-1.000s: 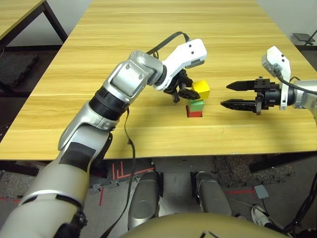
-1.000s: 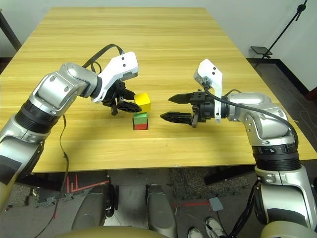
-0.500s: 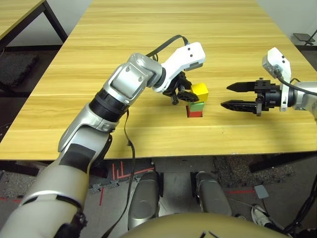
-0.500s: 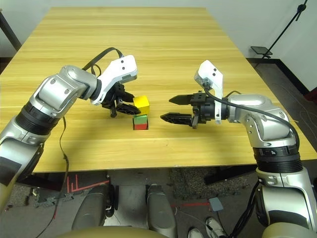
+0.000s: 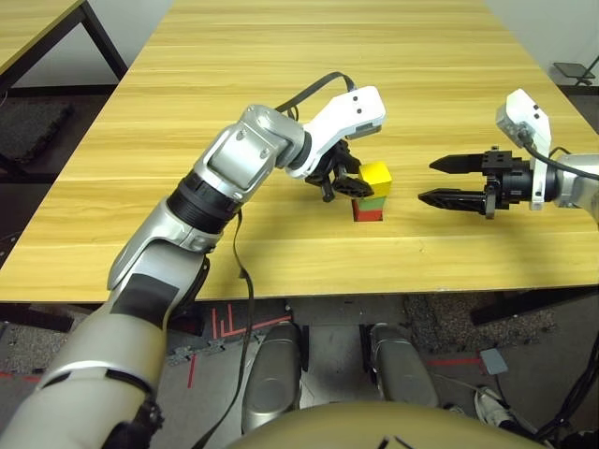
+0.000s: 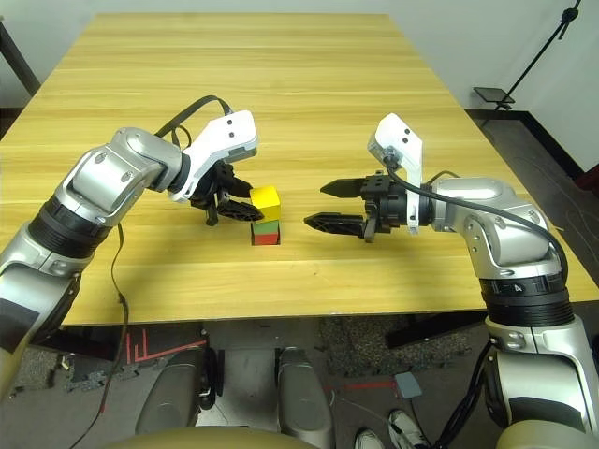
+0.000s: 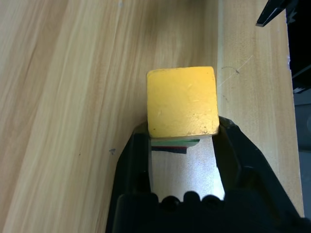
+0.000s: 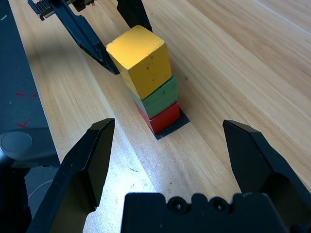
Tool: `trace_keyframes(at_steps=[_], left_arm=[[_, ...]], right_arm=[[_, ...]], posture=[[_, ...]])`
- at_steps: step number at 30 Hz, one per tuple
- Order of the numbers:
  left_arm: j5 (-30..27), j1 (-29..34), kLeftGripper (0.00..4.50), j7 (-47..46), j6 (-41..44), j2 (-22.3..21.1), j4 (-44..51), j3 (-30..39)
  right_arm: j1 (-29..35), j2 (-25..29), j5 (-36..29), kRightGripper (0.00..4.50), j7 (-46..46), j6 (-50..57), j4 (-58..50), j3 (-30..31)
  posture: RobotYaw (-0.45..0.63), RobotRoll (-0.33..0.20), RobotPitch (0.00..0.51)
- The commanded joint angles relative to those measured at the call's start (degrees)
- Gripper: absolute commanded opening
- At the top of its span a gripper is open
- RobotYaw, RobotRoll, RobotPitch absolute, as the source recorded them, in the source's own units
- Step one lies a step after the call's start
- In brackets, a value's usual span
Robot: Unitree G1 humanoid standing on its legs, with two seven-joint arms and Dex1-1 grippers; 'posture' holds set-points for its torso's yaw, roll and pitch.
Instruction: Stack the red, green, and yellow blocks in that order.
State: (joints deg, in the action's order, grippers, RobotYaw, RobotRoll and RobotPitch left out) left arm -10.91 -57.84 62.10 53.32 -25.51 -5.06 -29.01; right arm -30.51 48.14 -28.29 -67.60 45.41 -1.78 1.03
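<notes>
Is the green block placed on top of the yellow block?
No, the green block is under the yellow block and above the red block.

The black patch (image 8: pixel 173 127) was mostly hidden under the red block (image 8: pixel 164 118); the left view's edge cut the right forearm (image 5: pixel 580 194).

Three small plain cubes form a stack above the black patch (image 8: pixel 181 124): red block (image 8: pixel 166 118) lowest, green block (image 8: pixel 160 98) upon it, yellow block (image 8: pixel 147 68) topmost, slightly turned.
</notes>
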Motion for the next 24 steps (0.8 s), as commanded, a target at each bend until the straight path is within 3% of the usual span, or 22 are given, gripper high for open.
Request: trace_keyframes(at_steps=[1,4,8,12,16,19,24], left_arm=[[-0.4,0.9,3.54,-2.5,0.1,1.8,1.3,1.8],[-2.0,1.2,4.44,-8.9,-0.6,5.3,4.6,9.6],[-4.5,7.3,4.47,-26.0,3.2,13.1,17.9,28.8],[-2.7,20.3,4.47,-38.7,0.4,18.6,28.6,36.8],[3.0,36.3,4.47,-48.6,-11.2,20.6,31.3,41.3],[6.4,44.4,4.47,-52.1,-27.2,19.9,26.5,43.3],[8.1,50.3,4.47,-56.3,-47.3,22.4,19.0,43.2]], right_arm=[[0.8,1.1,-0.6,4.5,-0.1,-0.1,-0.1,-1.3],[0.6,1.1,-0.7,4.5,0.5,-0.8,1.3,-2.7],[-1.7,-3.9,-1.2,4.5,11.2,-2.8,10.0,-12.6],[-0.3,-6.4,1.9,4.5,19.2,-11.0,18.5,-19.2],[-0.1,-9.1,4.4,4.5,25.4,-25.0,30.7,-23.7],[-2.0,-10.4,6.9,4.5,28.2,-37.4,41.2,-24.6],[-6.5,-10.2,9.8,4.5,29.8,-51.5,55.2,-24.3]], posture=[[0.11,-0.119,0.092],[0.11,-0.132,0.088],[0.14,-0.151,0.08],[0.15,-0.159,0.085],[0.15,-0.168,0.097],[0.15,-0.165,0.103],[0.14,-0.175,0.108]])
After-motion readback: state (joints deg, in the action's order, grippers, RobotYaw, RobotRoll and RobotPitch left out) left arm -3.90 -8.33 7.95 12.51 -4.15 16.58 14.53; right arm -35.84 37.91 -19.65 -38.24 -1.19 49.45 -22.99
